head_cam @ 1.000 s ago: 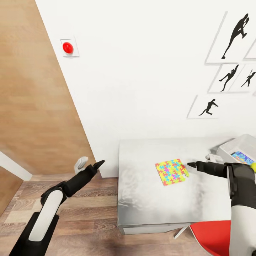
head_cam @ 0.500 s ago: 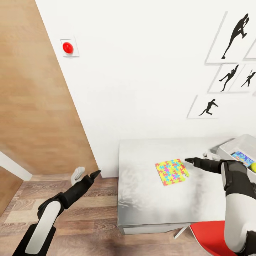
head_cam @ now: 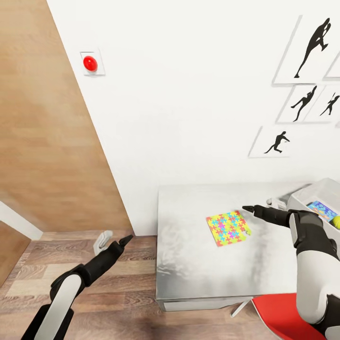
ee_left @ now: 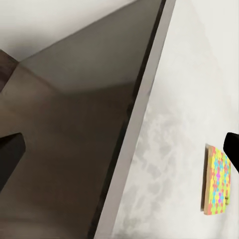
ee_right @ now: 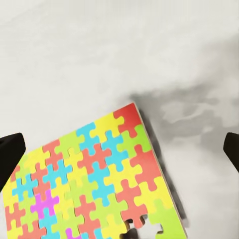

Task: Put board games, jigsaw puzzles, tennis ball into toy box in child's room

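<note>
Right black gripper (head_cam: 250, 209), fingers spread apart, hovers empty beside the flat multicoloured jigsaw puzzle square (head_cam: 228, 228); recommend straddling its raised edge squarely before closing.

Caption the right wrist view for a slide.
Open right gripper poised over the jigsaw puzzle lying flat on the light grey table.
</note>
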Available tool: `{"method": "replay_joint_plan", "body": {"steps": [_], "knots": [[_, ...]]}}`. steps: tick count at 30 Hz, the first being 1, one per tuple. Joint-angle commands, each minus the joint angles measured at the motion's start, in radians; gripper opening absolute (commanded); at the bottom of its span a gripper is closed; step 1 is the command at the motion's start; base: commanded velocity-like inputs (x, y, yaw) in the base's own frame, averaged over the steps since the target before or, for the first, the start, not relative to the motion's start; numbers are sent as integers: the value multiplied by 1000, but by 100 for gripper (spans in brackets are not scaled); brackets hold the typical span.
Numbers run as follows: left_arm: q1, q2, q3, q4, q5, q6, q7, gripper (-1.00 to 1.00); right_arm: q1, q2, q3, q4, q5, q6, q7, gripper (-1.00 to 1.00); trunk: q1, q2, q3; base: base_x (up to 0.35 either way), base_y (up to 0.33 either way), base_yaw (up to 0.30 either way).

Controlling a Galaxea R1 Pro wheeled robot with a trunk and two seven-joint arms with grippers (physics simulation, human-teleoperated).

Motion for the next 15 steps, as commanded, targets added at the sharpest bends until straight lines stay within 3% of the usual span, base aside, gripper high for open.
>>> {"method": "replay_joint_plan", "body": {"steps": [1,15], "knots": [[0,0,0,0,11,3,9,100,-2,0,-4,1,11,3,10,100,1,-2,-2,0,0,0],[0,-1,0,4,10,2,9,100,-4,-5,-5,56,9,3,10,100,1,-2,-2,0,0,0]]}}
